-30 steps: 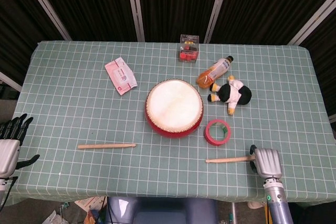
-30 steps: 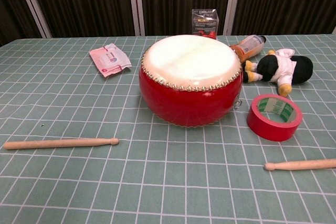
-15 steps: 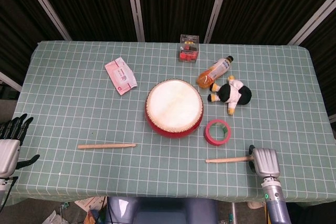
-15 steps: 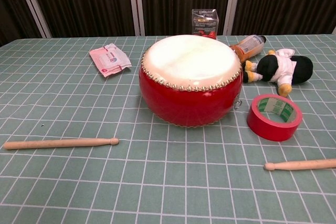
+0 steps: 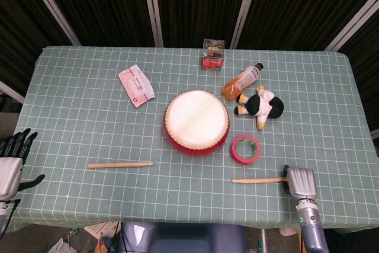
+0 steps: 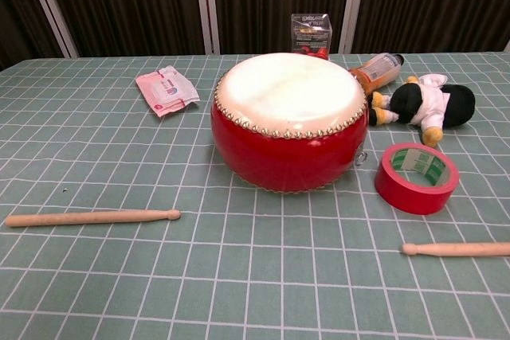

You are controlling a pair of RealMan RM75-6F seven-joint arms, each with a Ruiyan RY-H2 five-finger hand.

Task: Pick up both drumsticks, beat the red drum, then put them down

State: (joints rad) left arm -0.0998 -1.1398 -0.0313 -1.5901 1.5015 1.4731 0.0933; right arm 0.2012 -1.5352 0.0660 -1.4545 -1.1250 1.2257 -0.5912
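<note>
The red drum (image 5: 196,122) (image 6: 288,121) stands mid-table with its pale skin up. The left drumstick (image 5: 120,165) (image 6: 92,217) lies flat on the checked cloth in front of it to the left, with nothing touching it. My left hand (image 5: 10,164) hovers at the table's left edge with its fingers spread, well away from that stick. The right drumstick (image 5: 256,180) (image 6: 456,249) lies at the front right. Its butt end runs under my right hand (image 5: 299,183), which grips it from above with the fingers hidden under the hand's back.
A red tape roll (image 5: 245,149) (image 6: 417,177) sits just behind the right drumstick. Farther back are a plush toy (image 5: 262,106), an orange bottle (image 5: 241,80), a small clear box (image 5: 213,54) and a wipes packet (image 5: 136,85).
The right hand shifted slightly at the stick's butt end, and the right drumstick swung a little flatter on the cloth. The left hand and left drumstick stayed still.
</note>
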